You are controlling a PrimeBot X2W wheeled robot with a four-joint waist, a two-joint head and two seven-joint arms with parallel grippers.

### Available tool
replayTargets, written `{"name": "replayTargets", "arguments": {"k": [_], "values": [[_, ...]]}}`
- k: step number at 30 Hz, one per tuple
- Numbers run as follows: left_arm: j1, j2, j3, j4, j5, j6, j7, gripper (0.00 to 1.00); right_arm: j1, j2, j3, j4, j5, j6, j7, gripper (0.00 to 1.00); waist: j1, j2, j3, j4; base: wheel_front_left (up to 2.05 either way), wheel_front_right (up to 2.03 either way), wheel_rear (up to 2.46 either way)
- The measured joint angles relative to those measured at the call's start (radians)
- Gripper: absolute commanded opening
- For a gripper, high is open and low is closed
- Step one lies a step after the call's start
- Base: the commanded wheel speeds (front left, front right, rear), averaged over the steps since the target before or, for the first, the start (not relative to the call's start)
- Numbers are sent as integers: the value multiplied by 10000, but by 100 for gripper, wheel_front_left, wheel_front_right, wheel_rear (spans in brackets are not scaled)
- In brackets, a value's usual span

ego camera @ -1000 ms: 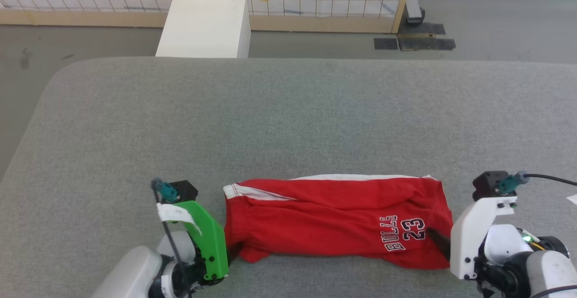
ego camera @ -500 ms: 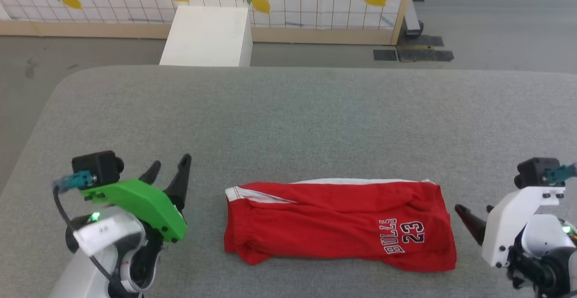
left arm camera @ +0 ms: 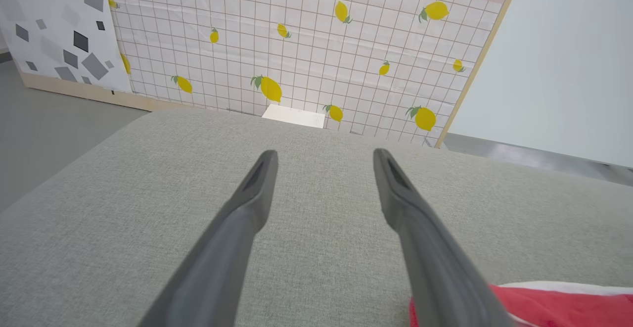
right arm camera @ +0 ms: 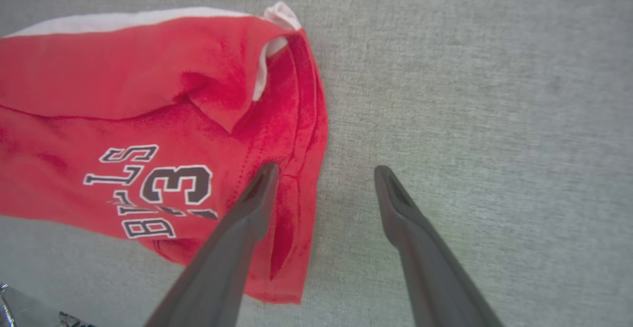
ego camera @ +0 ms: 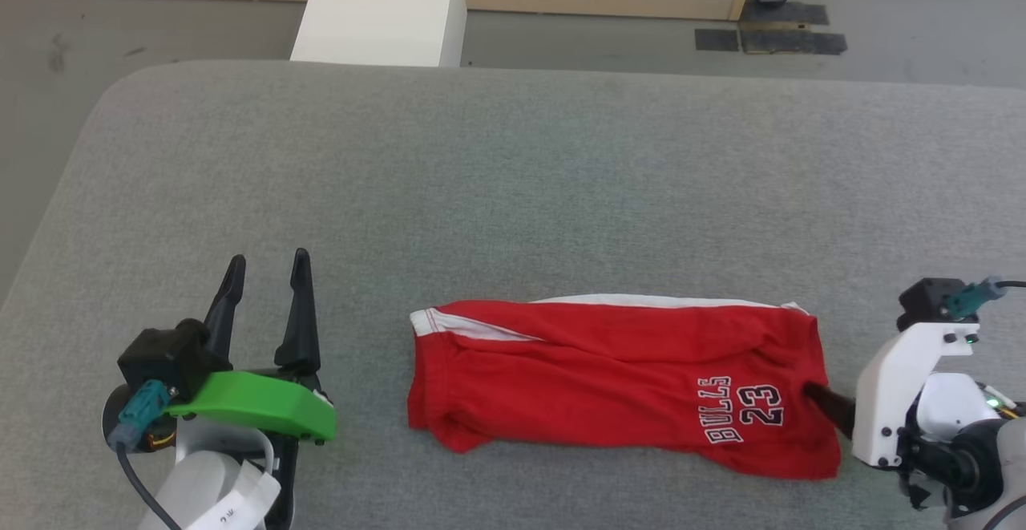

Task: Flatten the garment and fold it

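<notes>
Folded garment (ego camera: 609, 370) on tbl (ego camera: 513, 177)

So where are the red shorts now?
In the head view, the red thin-fabric basketball shorts lie front-right on the grey fabric table, their printed end beside the right tool.

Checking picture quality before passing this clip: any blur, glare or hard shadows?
Head view: even light, no glare, shorts print sharp. Left wrist view: tool fingers soft near the bottom edge. Right wrist view: print slightly smeared, faint shadow on the table.
</notes>
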Motion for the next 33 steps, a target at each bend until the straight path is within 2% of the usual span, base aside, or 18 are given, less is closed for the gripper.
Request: {"name": "replayTargets", "arguments": {"k": [8,16,17,18,28,33], "values": [[389,-548,596,-165,901,-276,-27,100,-62,-29,913,284,642,0,176,100,0,0,112,77,0,0,0],[593,-1081,993,-123,1415,-706,-27,100,-270,-226,1308,769,679,0,92,100,0,0,95,106,0,0,0],[601,-1120,1047,-107,1453,-746,-27,100,-287,-228,1321,811,679,0,92,25,0,0,92,109,0,0,0],[613,-1150,1108,-104,1499,-790,-27,100,-306,-238,1317,851,679,0,92,0,0,0,94,109,0,0,0],[645,-1488,1471,-10,1697,-1108,-56,100,-453,-299,1179,995,660,6,-10,0,0,0,132,37,0,0,0],[682,-1705,1570,21,1983,-1237,-56,100,-472,-441,663,980,587,6,-23,0,0,0,72,-26,0,0,0]]}}
